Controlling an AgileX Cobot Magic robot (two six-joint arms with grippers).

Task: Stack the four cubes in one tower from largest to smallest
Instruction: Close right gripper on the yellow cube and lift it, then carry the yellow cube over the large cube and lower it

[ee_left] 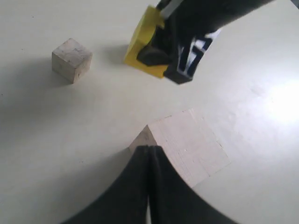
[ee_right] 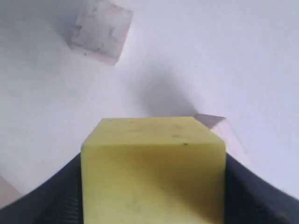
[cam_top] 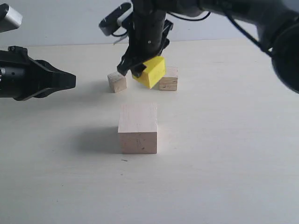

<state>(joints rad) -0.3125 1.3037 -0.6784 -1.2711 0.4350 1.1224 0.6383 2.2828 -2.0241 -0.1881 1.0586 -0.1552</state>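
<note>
Cubes of three sizes sit apart on the pale table (cam_top: 233, 163), none stacked. The exterior view shows the pale pinkish largest cube (cam_top: 138, 128) alone at the front, flat on the table. Behind it, the greyish-beige smallest cube (cam_top: 117, 82) is to the left and the tan layered cube (cam_top: 169, 79) to the right. Between those two, the right gripper (cam_top: 135, 70) pinches the yellow cube (cam_top: 152, 72), which is tilted. Its low corner is clear of the table. The right wrist view adds what the outside camera hides: the yellow cube (ee_right: 152, 168) fills the gap between the dark fingers, with a corner of the tan cube (ee_right: 219, 128) peeking out just behind it and the smallest cube (ee_right: 100, 30) well apart. The left gripper (cam_top: 72, 80) hangs at the left, away from every cube. Only the left wrist view shows its jaws pressed together with nothing between them, a corner of the largest cube (ee_left: 187, 144) showing beyond its tip.
</note>
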